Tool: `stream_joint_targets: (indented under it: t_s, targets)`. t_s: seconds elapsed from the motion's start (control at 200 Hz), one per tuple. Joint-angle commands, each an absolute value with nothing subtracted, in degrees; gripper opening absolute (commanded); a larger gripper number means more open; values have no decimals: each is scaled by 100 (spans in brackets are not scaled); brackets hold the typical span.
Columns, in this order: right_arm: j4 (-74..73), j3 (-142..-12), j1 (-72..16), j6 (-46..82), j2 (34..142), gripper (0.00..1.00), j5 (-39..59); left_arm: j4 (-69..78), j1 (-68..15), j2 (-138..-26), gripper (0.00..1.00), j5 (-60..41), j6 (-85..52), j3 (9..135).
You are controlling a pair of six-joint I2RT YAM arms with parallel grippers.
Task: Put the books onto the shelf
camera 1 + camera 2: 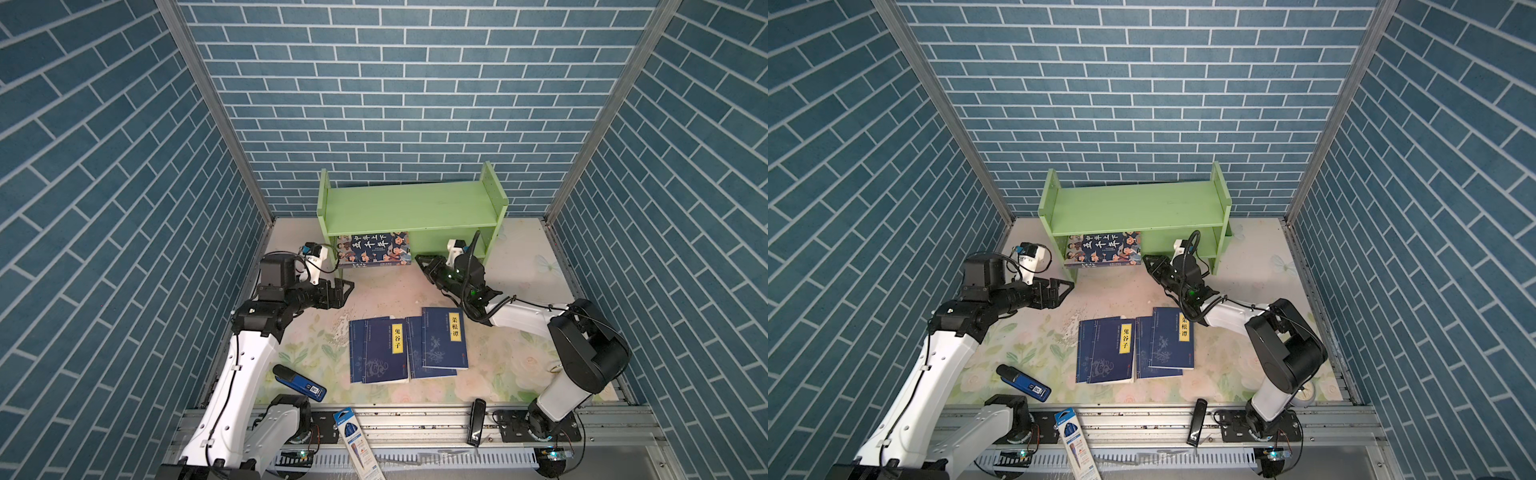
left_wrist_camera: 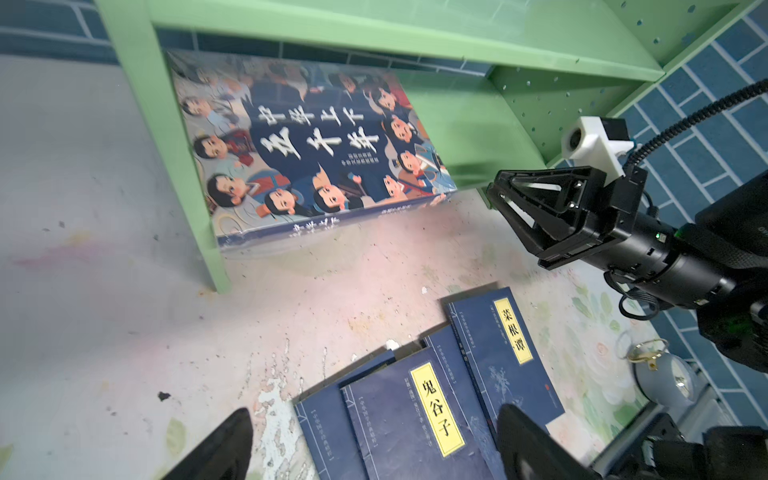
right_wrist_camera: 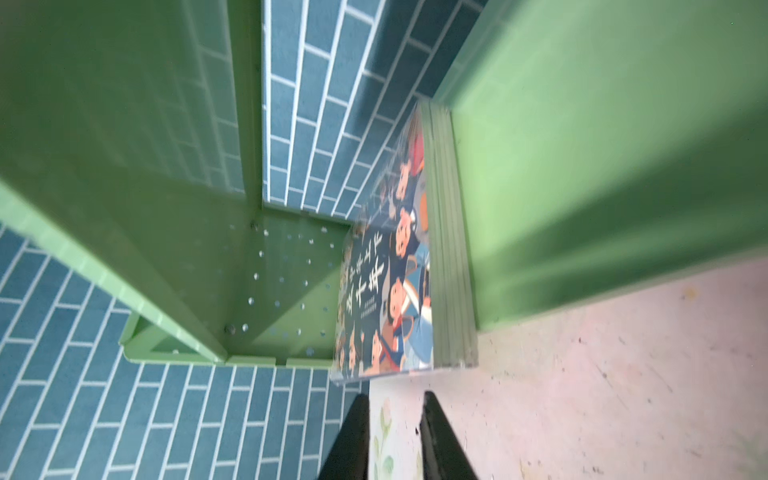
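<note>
The light green shelf [image 1: 411, 205] [image 1: 1133, 203] stands at the back of the table. A large book with cartoon faces [image 1: 374, 249] [image 2: 307, 141] [image 3: 390, 291] lies flat on its lower tier at the left end, jutting out over the front. Several navy books with yellow labels [image 1: 384, 353] [image 1: 1169, 343] [image 2: 498, 345] lie overlapped on the table's middle. My left gripper [image 1: 347, 293] [image 2: 376, 415] hangs open left of the shelf's leg, holding nothing. My right gripper [image 1: 417, 258] [image 3: 395, 399] is at the big book's right front corner, jaws a narrow gap apart and empty.
A blue handheld device [image 1: 300, 382] lies at the front left. A pen package [image 1: 357, 440] and a black bar [image 1: 476, 422] rest on the front rail. A small grey clock [image 1: 1306, 392] sits behind the right arm's base. Brick-patterned walls close in three sides.
</note>
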State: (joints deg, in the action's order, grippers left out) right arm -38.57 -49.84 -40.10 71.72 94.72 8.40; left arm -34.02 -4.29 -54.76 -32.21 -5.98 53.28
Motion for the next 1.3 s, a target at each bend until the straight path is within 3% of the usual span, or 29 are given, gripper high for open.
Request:
stream_joint_targets:
  t_s: [0.0,0.2,0.635,1.295]
  targets:
    - [-3570,-5143,-4186,6818,9362,20,1189,-2735,-404,-5484,92,-3732,-672,4840]
    - [-4013,-5295,-4263,6923,9849,13,1237,-1864,-404,-5764,92,-3708,-422,4293]
    - [-4218,-5641,-4189,6939,10490,12,1115,-70,-404,-6717,88,-3784,-761,4027]
    - [-4607,-5863,-4003,7153,10929,12,1160,776,-404,-7206,88,-3505,-545,4017]
